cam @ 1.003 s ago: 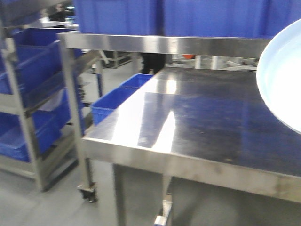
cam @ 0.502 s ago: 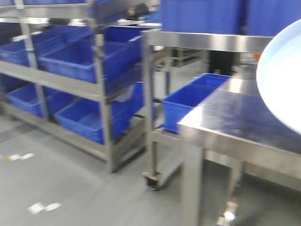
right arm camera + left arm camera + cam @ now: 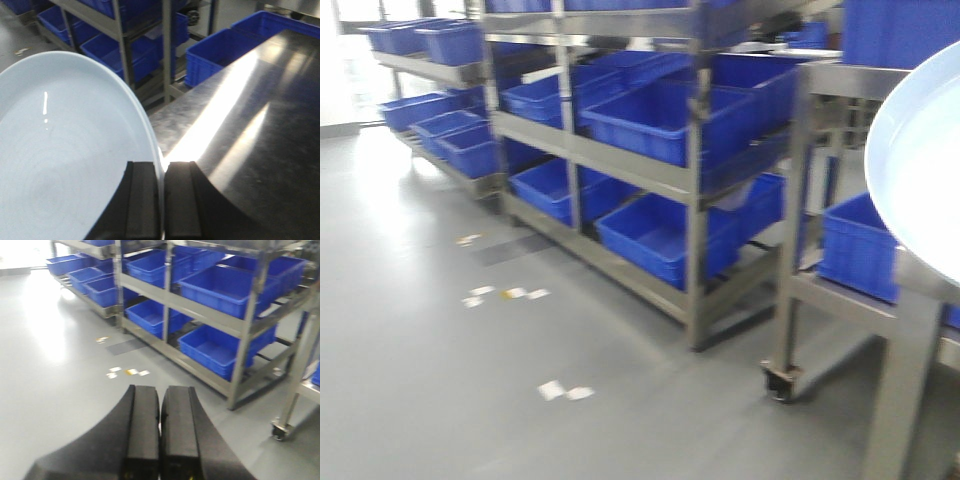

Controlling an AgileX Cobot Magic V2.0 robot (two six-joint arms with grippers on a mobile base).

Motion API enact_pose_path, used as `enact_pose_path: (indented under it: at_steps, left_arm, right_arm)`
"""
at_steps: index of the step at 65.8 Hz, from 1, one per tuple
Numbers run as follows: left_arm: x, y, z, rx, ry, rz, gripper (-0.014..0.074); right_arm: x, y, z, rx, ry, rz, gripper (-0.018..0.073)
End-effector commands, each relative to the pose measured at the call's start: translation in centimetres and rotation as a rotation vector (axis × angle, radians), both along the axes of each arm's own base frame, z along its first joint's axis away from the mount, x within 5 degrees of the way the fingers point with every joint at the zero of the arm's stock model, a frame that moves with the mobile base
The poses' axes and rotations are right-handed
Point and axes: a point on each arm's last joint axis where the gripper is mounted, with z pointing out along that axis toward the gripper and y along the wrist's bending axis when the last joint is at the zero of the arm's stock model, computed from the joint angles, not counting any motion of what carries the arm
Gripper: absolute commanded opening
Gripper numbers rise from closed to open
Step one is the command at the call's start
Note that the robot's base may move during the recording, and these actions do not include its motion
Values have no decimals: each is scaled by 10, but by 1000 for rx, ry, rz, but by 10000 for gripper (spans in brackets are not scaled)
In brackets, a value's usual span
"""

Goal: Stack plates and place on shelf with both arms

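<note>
Right end effector (image 3: 162, 172) grips plate (image 3: 65, 150) (left end effector (image 3: 160, 396) seemingly closed).

the plate (image 3: 920, 170) is running off the right edge of the front view and off the left and bottom edges of the right wrist view, so whether it is one plate or two stacked is not showing. the right gripper (image 3: 162, 167), pinching the rim, and the left gripper (image 3: 160, 392), its fingers pressed together, are both getting cut off at the bottom of their views. the front view is blurring, leaving the pale scraps (image 3: 565, 391) on the floor (image 3: 420, 380) too small to identify.
</note>
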Motion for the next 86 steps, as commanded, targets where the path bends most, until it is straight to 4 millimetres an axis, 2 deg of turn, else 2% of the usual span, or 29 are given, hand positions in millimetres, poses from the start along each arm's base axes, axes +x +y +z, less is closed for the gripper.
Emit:
enact_pose_path:
  at_steps: [1,86]
  left_arm:
    - [1,-2,18,-6,-112,-24,83]
    - [1,-2,18,-6,-112,-24,83]
  right_arm:
    - [2,0,20,-15,-132,10,57]
    - [2,0,20,-15,-132,10,57]
